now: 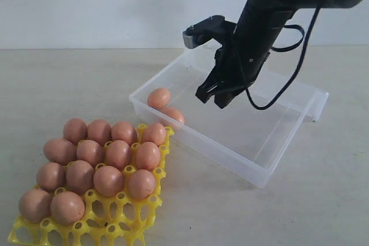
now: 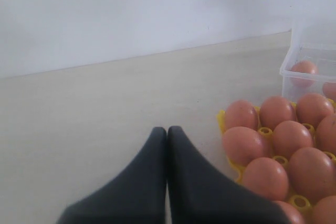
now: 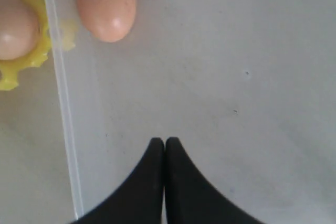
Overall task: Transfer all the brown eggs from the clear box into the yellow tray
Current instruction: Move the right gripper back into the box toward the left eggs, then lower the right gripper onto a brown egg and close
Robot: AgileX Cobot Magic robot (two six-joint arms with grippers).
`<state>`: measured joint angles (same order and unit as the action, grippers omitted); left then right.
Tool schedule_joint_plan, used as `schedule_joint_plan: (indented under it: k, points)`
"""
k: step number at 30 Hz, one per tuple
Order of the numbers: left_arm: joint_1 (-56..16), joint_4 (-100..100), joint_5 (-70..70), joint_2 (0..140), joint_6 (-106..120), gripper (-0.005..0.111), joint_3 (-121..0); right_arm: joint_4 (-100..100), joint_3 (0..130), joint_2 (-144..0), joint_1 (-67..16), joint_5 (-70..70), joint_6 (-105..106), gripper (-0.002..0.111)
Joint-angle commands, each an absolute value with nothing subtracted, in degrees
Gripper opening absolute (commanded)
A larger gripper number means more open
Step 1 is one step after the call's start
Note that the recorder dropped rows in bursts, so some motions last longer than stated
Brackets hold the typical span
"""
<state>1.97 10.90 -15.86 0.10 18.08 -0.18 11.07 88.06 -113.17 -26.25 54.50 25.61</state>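
The yellow tray at front left holds several brown eggs. Two brown eggs lie in the near-left corner of the clear box. My right gripper hangs shut and empty over the box's middle, to the right of those eggs; its wrist view shows the shut fingertips above the box floor, with one speckled egg ahead. My left gripper is shut and empty over bare table left of the tray; it is out of the exterior view. The tray's eggs show in the left wrist view.
The box's clear lid hangs off its far right side. A pale wall rises behind the table. Several cups along the tray's front right are unfilled. A black cable loops from the right arm over the box.
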Motion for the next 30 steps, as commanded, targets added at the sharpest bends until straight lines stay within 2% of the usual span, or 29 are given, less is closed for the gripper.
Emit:
schedule_joint_plan:
  k: [1,6,14,16,17,19,21,30]
  points:
    - [1.5,10.9,-15.2,0.0,18.0,-0.004,0.0,14.1,94.0,-119.2,-25.7,54.5,27.6,0.000]
    - [1.5,10.9,-15.2,0.0,18.0,-0.004,0.0,15.9,102.3,-125.3,-25.7,55.5,27.4,0.000]
    - [1.5,10.9,-15.2,0.0,18.0,-0.004,0.0,28.3,104.0,-126.5,-25.7,53.4,36.4,0.001]
    - [1.5,10.9,-15.2,0.0,18.0,-0.004,0.0,28.3,104.0,-126.5,-25.7,54.3,39.1,0.015]
    - [1.5,10.9,-15.2,0.0,18.0,-0.004,0.0,28.3,104.0,-126.5,-25.7,54.4,39.6,0.028]
    - [1.5,10.9,-15.2,0.0,18.0,-0.004,0.0,28.2,104.0,-126.5,-25.8,52.2,39.9,0.047]
    - [1.5,10.9,-15.2,0.0,18.0,-0.004,0.0,27.0,104.0,-127.0,-25.8,48.6,39.9,0.050]
    - [1.5,10.9,-15.2,0.0,18.0,-0.004,0.0,26.9,104.0,-130.6,-25.8,50.8,42.1,0.050]
